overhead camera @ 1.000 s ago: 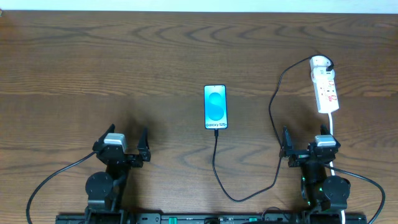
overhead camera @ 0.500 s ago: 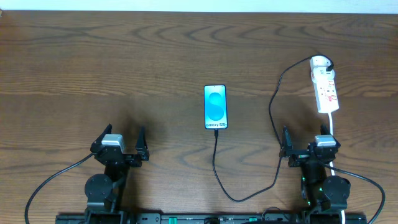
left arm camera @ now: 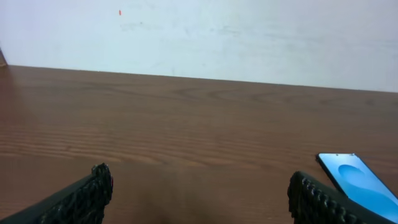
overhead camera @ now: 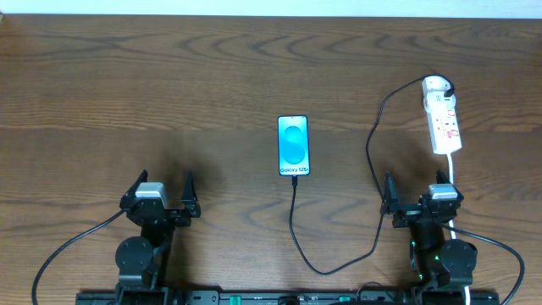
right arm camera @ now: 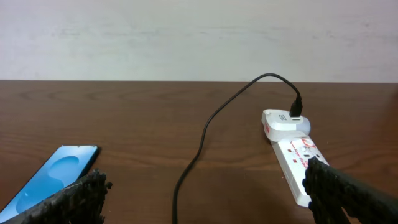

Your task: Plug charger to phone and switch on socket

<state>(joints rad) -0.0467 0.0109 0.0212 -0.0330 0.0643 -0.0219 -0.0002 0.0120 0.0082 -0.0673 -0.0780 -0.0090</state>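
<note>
Against one second earlier: left gripper (overhead camera: 163,186) has swung slightly toward the table's left side and now sits squarer to the near edge; right gripper (overhead camera: 414,190), phone, cable and strip unchanged; left gripper's jaws spread wide, holding nothing, bare wood between them in the left wrist view; right gripper's jaws likewise wide apart and empty; phone (overhead camera: 294,146) flat at mid-table, screen up, bright blue, long axis running away from the arms, between the two grippers and farther out than both; legible text: "Galaxy S25" in small white letters at the screen's near end; charger (overhead camera: 291,222) black, its tip meeting the phone's near short edge, cable looping toward the near edge, then rising on the right to a black plug seated in the round far end of the socket (overhead camera: 444,117); socket white, lying far right, near the table's (overhead camera: 127,85) right edge, just beyond the right gripper; red markings on it too small to read; switch position cannot be told; open wood across the whole left half and the far strip.
</note>
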